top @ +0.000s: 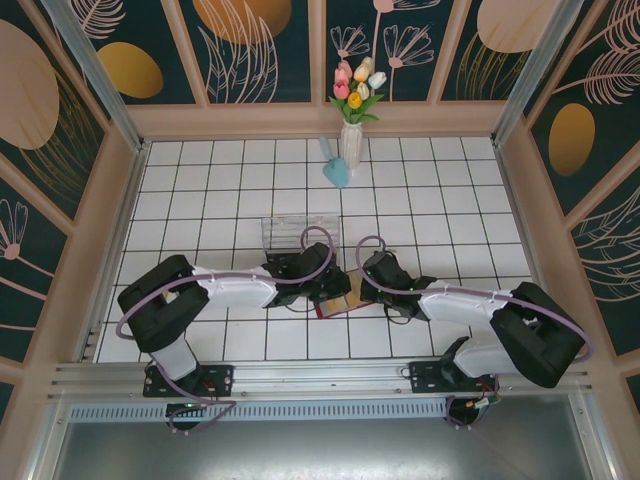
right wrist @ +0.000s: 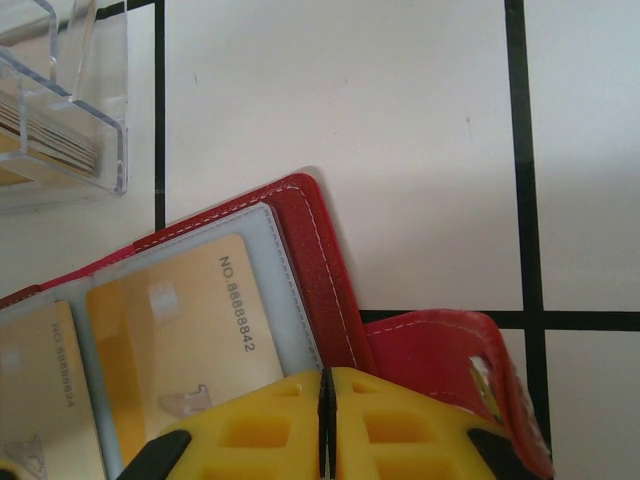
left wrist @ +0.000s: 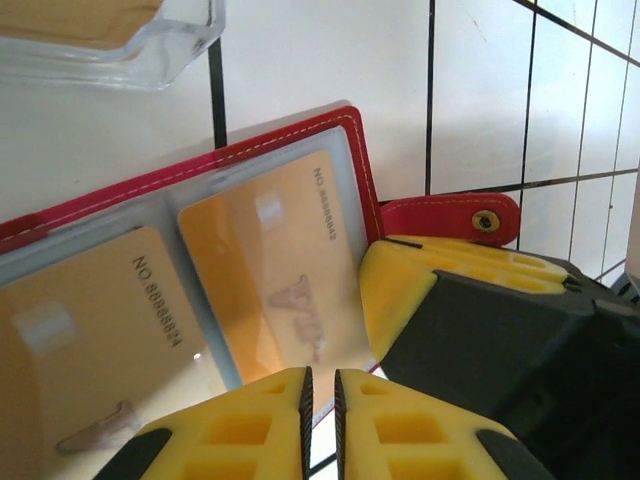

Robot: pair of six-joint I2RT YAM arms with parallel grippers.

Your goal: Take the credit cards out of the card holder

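Note:
The card holder lies open on the tiled floor between both grippers, red outside with blue-grey pockets. Two gold credit cards sit in its pockets; one reads NO.8888842. Its red snap tab sticks out at the right. My left gripper hovers at the holder's near edge, jaws a narrow slit apart with nothing between them. My right gripper is barely open, tips over the holder's red edge beside the tab; one of its yellow fingers is seen in the left wrist view.
A clear plastic box with stacked cards stands just beyond the holder. Farther back are a white vase of tulips and a teal object. Wooden walls ring the tiled floor.

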